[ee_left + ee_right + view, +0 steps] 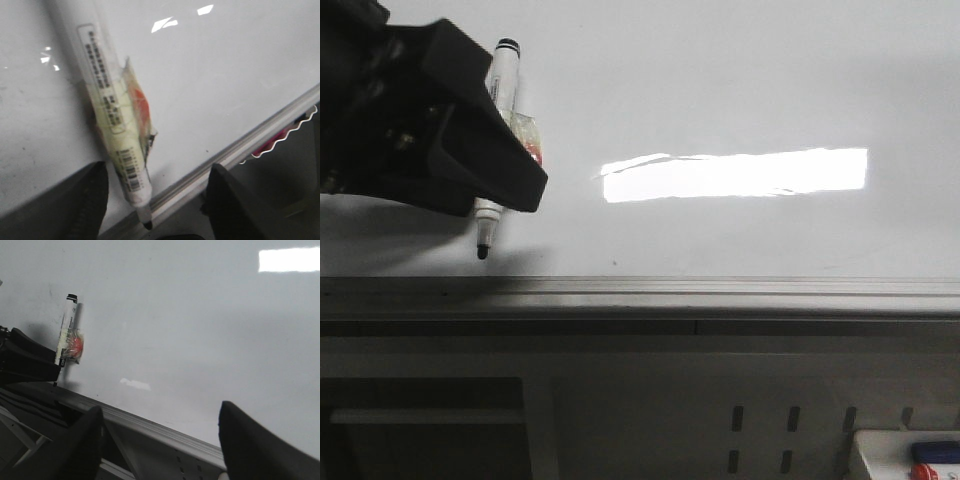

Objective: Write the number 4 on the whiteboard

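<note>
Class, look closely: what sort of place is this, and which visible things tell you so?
Probably a lab workbench for robot writing: a glossy white whiteboard with a grey metal rim, a white black-tipped marker pen, and a black left gripper.

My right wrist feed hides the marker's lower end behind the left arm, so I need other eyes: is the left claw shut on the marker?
Observer: No. In the left wrist view the left claw is open, its fingers wide apart on either side of the marker, and neither touches it.
Operator: Where is the tip?
Observer: The front view shows the bare black tip over the whiteboard, just short of its grey rim.
Operator: Any stroke of the 4 there?
Observer: None. The front view shows no lines around the tip.
</note>
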`<control>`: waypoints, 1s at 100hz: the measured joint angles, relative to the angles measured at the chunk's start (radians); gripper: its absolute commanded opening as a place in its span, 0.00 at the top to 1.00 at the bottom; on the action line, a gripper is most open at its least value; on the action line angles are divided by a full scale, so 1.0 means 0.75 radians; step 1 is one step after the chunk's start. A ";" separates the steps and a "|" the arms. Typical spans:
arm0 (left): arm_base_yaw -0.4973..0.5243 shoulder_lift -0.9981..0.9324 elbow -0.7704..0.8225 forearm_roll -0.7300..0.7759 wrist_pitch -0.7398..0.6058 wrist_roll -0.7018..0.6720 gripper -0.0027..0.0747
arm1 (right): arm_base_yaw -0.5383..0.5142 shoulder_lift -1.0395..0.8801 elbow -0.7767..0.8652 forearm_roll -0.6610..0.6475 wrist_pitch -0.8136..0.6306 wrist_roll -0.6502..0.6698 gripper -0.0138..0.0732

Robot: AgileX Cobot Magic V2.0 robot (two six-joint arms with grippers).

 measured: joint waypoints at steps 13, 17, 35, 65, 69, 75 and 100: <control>0.000 0.057 -0.003 -0.011 -0.048 -0.001 0.67 | 0.003 0.000 0.000 0.000 0.000 0.000 0.34; 0.000 0.068 -0.003 -0.014 -0.048 -0.001 0.75 | 0.010 0.000 0.000 0.000 -0.003 -0.006 0.34; 0.000 0.085 -0.003 -0.019 -0.053 -0.001 0.99 | 0.104 0.039 -0.048 0.000 0.000 -0.118 0.34; -0.077 -0.057 -0.088 0.079 0.114 0.245 0.99 | 0.426 0.335 -0.335 0.000 0.104 -0.462 0.34; -0.110 -0.096 -0.113 0.129 0.188 0.341 0.99 | 0.478 0.396 -0.372 -0.003 0.125 -0.494 0.34; -0.159 -0.150 -0.143 0.209 0.295 0.507 0.99 | 0.574 0.488 -0.414 -0.018 0.143 -0.527 0.34; -0.312 -0.303 -0.171 0.558 0.518 0.746 0.99 | 0.878 0.779 -0.532 -0.113 0.144 -0.549 0.34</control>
